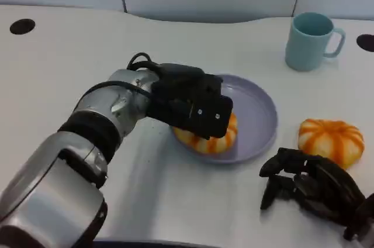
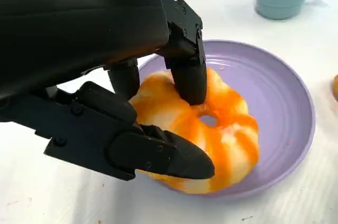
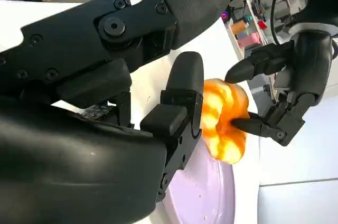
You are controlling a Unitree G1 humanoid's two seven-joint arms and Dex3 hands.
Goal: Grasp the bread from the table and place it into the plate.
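Observation:
An orange-and-white ring-shaped bread (image 1: 204,141) lies on the near left part of the lilac plate (image 1: 257,113). My left hand (image 1: 193,104) covers it from above. In the left wrist view the fingers (image 2: 187,76) press on top of the bread (image 2: 222,129) and the thumb (image 2: 158,152) lies against its side, over the plate (image 2: 280,97). The right wrist view shows that left hand (image 3: 296,76) gripping the bread (image 3: 224,121) above the plate (image 3: 206,192). My right hand (image 1: 312,189) rests on the table at the lower right and holds nothing.
A second orange-and-white bread (image 1: 331,138) lies on the table right of the plate, just beyond my right hand. A light blue mug (image 1: 310,40) stands at the back right. Two dark holes (image 1: 22,26) mark the white table's far corners.

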